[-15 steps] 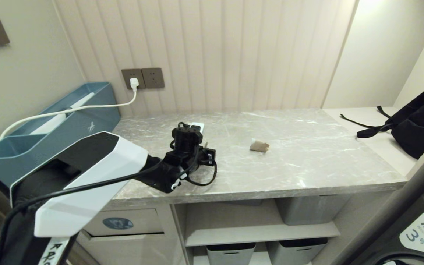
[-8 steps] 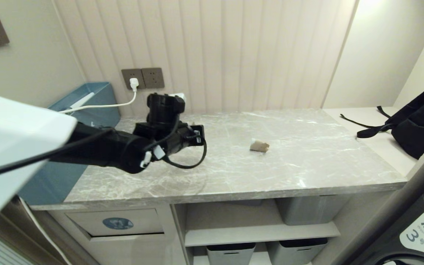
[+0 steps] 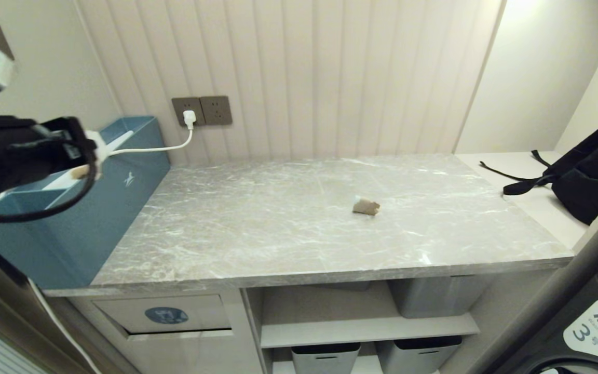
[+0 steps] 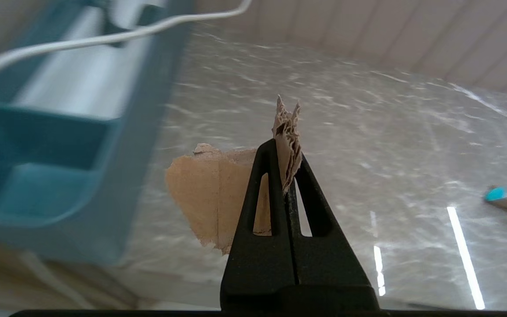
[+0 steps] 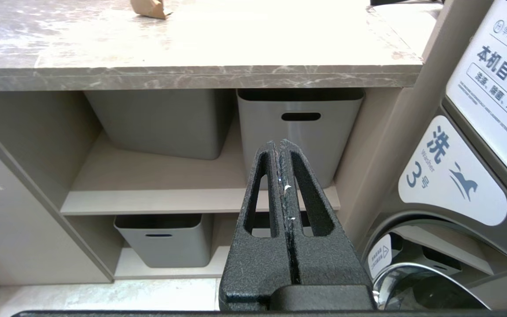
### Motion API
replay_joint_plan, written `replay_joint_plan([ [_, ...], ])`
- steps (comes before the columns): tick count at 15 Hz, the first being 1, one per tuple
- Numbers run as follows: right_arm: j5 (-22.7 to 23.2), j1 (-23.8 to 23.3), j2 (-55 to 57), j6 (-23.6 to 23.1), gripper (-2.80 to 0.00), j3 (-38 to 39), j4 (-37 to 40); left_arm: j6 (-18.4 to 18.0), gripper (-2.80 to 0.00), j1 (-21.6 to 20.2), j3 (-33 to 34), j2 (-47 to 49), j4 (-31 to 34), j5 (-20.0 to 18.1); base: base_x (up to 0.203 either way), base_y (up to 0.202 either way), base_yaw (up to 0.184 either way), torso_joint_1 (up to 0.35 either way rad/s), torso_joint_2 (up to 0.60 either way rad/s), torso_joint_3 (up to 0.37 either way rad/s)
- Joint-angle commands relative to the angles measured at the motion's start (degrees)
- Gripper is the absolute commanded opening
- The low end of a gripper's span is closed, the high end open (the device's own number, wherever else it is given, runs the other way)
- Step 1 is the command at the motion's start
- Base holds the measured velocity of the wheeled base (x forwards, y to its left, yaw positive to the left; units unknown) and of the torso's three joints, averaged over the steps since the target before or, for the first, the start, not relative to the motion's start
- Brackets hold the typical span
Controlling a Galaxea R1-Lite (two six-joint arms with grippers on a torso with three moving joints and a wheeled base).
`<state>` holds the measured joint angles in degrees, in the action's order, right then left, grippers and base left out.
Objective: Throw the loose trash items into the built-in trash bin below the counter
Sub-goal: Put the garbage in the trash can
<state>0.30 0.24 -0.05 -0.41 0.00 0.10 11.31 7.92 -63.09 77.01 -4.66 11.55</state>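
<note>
My left gripper (image 4: pixel 285 147) is shut on a torn tan-brown paper scrap (image 4: pixel 205 198), which sticks out past the fingertips and hangs to one side. In the head view the left arm (image 3: pixel 18 156) reaches in from the far left, raised over the teal box, with a bit of the scrap (image 3: pixel 77 173) showing. A small crumpled scrap (image 3: pixel 366 206), tan with a turquoise end (image 4: pixel 506 200), lies mid-counter. The built-in trash bin flap (image 3: pixel 166 315) with its blue oval sticker sits under the counter's left end. My right gripper (image 5: pixel 280 144) is shut and empty, parked low before the shelves.
A large teal-blue box (image 3: pixel 96 208) stands at the counter's left end, with a white cable (image 3: pixel 148 149) running to the wall socket. A black backpack (image 3: pixel 584 182) lies at the right. Grey tubs (image 5: pixel 299 127) fill the shelves below. A washing machine front (image 5: pixel 451 185) is at the right.
The left arm has risen from the counter's left part and swung to the far left, over the teal box, carrying the paper scrap. The scrap mid-counter has stayed put.
</note>
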Motion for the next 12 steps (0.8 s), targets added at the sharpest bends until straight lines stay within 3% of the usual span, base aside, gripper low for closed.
replay_joint_plan([
  [1, 0.0, 0.0, 0.0, 0.0, -2.8, 0.0, 0.0, -2.2, -2.8, -4.4, 7.0, -12.4, -0.6, -0.6, 0.0, 0.0, 0.0, 0.0, 0.0, 0.0],
  [6, 0.0, 0.0, 0.0, 0.0, -2.8, 0.0, 0.0, -9.3, -2.8, -6.5, 24.1, -23.0, -3.1, -3.4, 0.0, 0.0, 0.0, 0.0, 0.0, 0.0],
  [12, 0.0, 0.0, 0.0, -0.1, -2.8, 0.0, 0.0, -9.5, -2.8, -6.5, 28.5, -21.3, -6.3, -4.9, 0.0, 0.0, 0.0, -0.008, 0.02, 0.012],
])
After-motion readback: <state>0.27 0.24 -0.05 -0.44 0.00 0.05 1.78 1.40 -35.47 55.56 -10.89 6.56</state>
